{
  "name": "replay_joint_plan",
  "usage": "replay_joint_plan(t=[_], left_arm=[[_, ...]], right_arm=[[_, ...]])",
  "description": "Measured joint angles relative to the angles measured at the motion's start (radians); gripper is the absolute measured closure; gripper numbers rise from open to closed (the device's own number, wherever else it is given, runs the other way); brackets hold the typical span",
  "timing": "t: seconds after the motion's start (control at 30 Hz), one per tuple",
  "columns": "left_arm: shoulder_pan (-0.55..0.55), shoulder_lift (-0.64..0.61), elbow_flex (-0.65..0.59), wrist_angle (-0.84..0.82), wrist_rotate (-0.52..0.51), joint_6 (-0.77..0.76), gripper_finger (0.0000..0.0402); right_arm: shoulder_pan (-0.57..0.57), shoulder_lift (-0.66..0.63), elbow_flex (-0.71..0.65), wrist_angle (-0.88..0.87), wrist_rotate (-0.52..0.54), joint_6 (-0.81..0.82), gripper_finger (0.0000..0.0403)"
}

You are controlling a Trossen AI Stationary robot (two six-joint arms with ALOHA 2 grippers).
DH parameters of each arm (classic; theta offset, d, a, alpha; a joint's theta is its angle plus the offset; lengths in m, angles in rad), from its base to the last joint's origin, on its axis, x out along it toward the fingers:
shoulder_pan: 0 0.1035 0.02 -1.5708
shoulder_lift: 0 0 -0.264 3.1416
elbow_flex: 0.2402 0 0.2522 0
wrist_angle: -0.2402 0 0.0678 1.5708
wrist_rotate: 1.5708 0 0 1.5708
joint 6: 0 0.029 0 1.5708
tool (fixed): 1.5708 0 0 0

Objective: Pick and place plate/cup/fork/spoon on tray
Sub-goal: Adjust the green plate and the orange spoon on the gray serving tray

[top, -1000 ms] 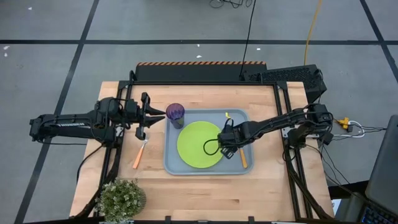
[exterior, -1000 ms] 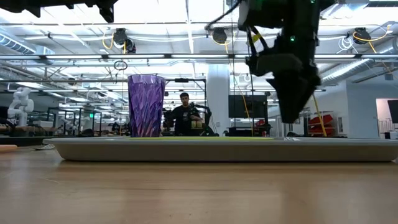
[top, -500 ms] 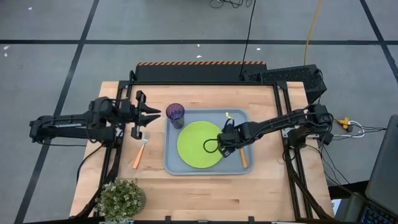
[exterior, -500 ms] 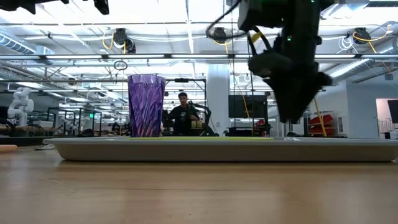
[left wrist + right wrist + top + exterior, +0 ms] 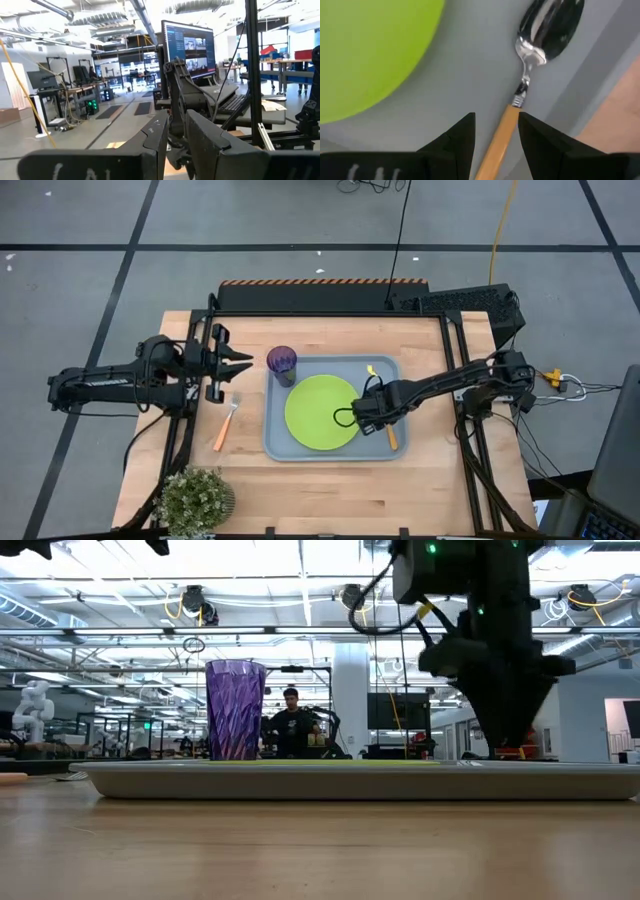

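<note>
The grey-blue tray (image 5: 275, 450) lies mid-table. The lime-green plate (image 5: 320, 411) lies flat in it. The purple cup (image 5: 282, 363) stands upright in its far left corner. The spoon (image 5: 520, 95) lies in the tray's right part, its orange handle (image 5: 390, 437) showing past my right gripper (image 5: 372, 415). That gripper is open and low over the tray (image 5: 350, 780), one finger on each side of the handle. The fork (image 5: 225, 426) lies on the table left of the tray. My left gripper (image 5: 238, 364) is open and empty, left of the cup and above the table. My right gripper points down with its fingers (image 5: 462, 137) standing across the spoon's handle (image 5: 502, 135), close to the neck below the bowl. A gap shows on one side of the handle. I cannot tell whether the other finger touches it. The spoon lies flat on the tray.
A potted plant (image 5: 195, 498) stands at the table's near left corner. A black frame (image 5: 320, 295) runs along the far edge. Bare wood lies near and right of the tray. A person (image 5: 292, 725) shows in the room beyond the table.
My left gripper has drawn back toward the table's left edge, away from the cup, still open. My right gripper has gone down toward the tray and a little toward the table's right edge, over the spoon. The spoon, plate, cup and fork have stayed where they were.
</note>
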Motion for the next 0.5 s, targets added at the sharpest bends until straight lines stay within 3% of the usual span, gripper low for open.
replay_joint_plan(t=[0.27,0.5], left_arm=[[0.0,0.001,0.0,-0.016,0.0,-0.032,0.0327],[0.0,0.001,0.0,-0.021,0.0,-0.033,0.0327]], right_arm=[[0.0,0.002,-0.108,0.053,-0.031,0.016,0.0259],[0.0,0.002,-0.119,0.109,-0.03,0.011,0.0259]])
